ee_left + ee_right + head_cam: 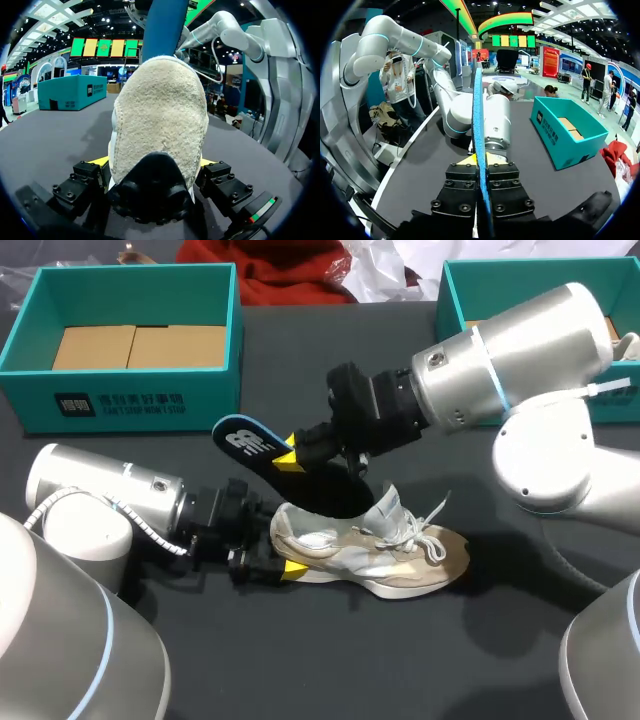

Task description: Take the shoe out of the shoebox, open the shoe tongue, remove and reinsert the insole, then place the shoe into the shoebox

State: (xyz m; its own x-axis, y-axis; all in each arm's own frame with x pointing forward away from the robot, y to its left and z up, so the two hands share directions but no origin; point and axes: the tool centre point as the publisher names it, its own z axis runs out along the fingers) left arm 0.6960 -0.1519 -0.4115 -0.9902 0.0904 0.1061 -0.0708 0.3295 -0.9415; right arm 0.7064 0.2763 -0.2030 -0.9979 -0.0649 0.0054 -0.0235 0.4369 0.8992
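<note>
Pinching the blue insole (245, 445), right fingers (285, 458) hang above the shoe (370, 550); left fingers (295, 570) clamp its back end.

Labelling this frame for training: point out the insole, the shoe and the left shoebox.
insole (244, 441): head view, blue heel end.
shoe (385, 560): head view, side panel below the laces.
left shoebox (215, 395): head view, bare front wall.

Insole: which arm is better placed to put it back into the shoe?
Right. The right pincer is shut on the insole, just above the shoe; the left pincer clamps the heel, steadying it.
</note>
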